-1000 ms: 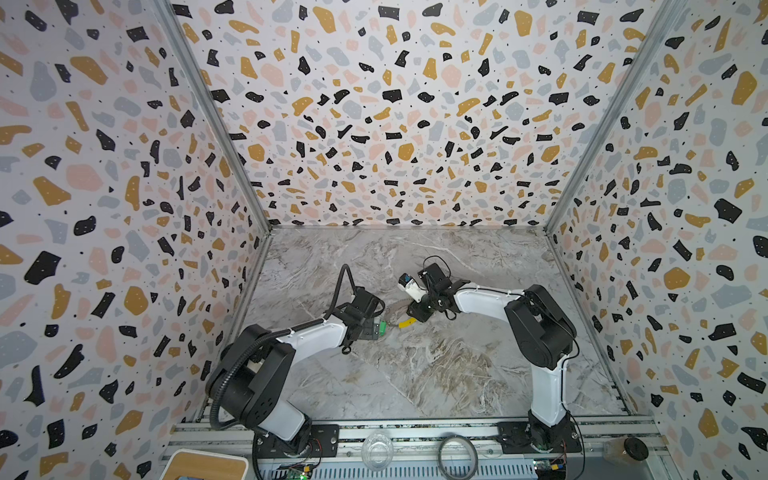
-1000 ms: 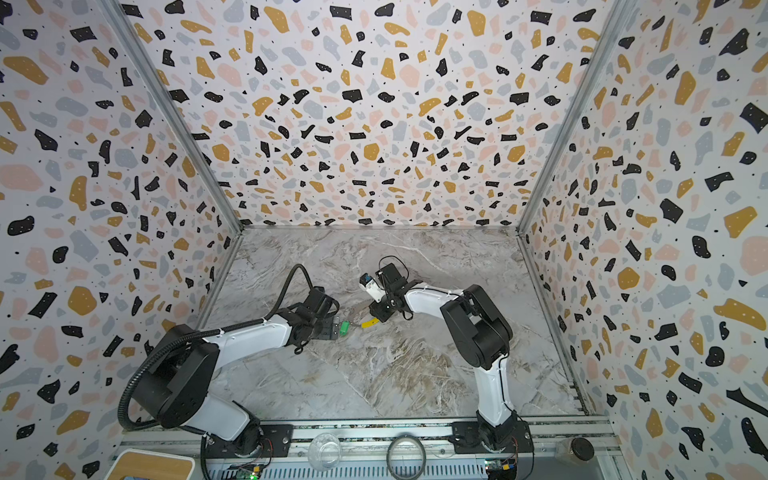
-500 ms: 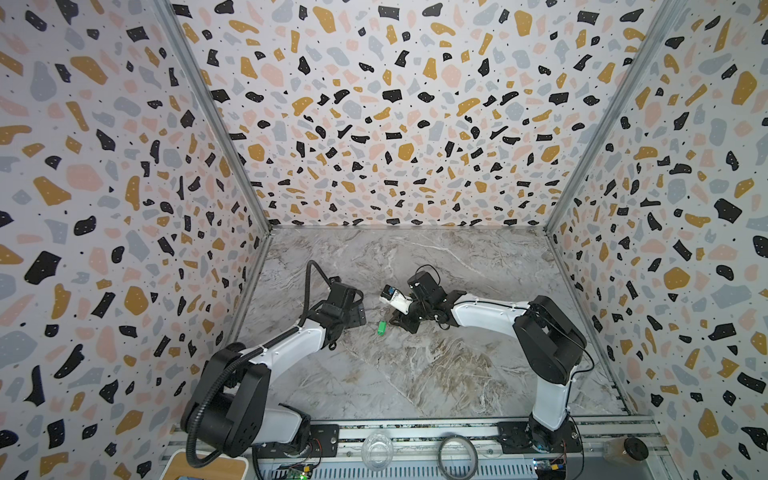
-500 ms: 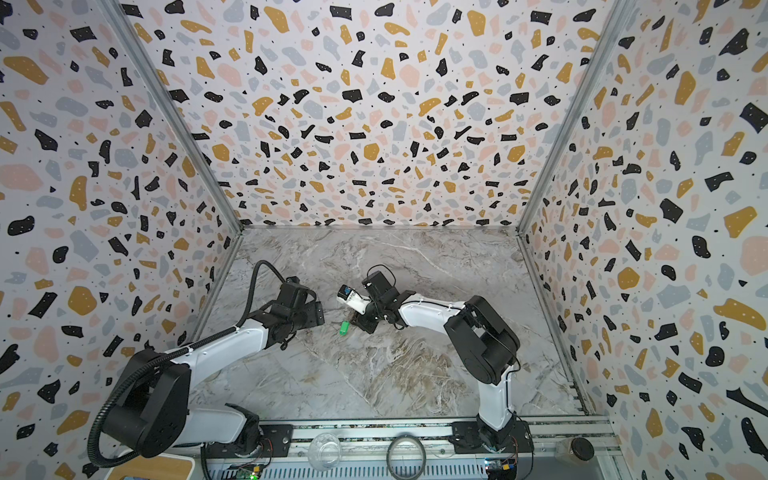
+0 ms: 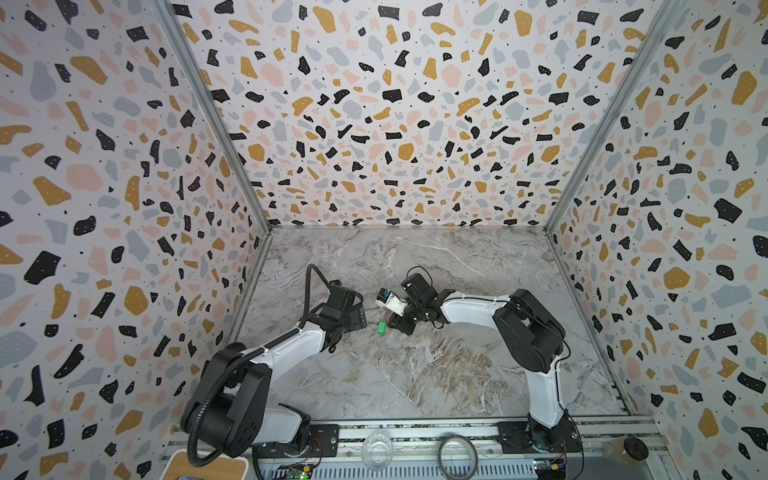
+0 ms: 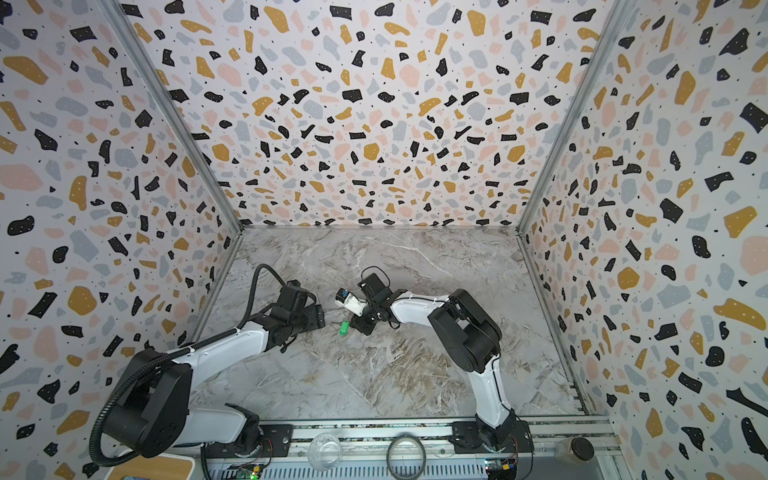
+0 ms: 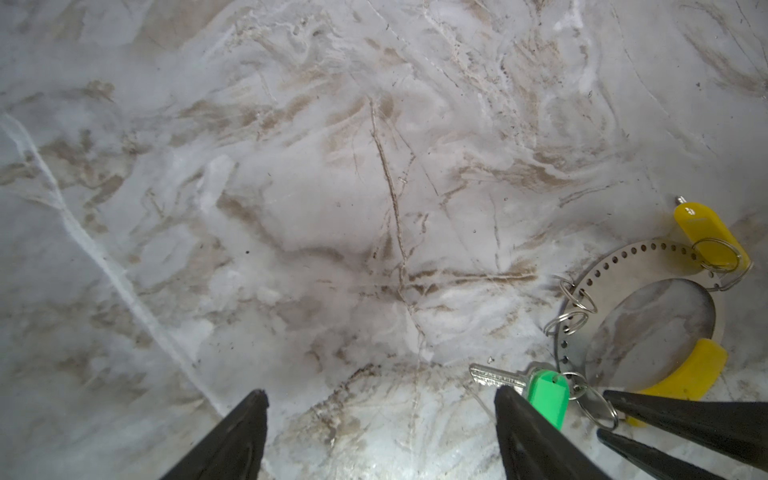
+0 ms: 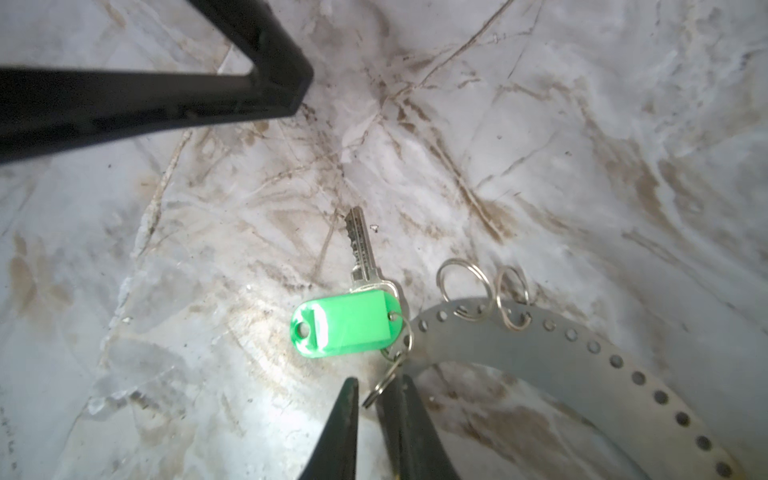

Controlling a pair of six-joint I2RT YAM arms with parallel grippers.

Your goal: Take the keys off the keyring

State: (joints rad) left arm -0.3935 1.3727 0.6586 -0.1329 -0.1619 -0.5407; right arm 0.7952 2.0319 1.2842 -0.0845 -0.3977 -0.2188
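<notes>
Right tool (image 8: pixel 376 384): jaws nearly together around the split ring (image 8: pixel 384 380) of the green-tagged key (image 8: pixel 347 322); I cannot tell if clamped. Left tool (image 7: pixel 378 392): jaws apart, key just beside.

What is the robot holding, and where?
The right gripper is closing on the green-tagged key's small split ring, not yet holding it; the left gripper is open, holding nothing.

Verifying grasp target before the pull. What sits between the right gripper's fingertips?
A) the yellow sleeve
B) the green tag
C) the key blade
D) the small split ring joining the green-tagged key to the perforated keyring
D: in the right wrist view the right gripper is closing on the split ring at the edge of the keyring. The green tag and key blade lie clear of the fingertips.
</notes>
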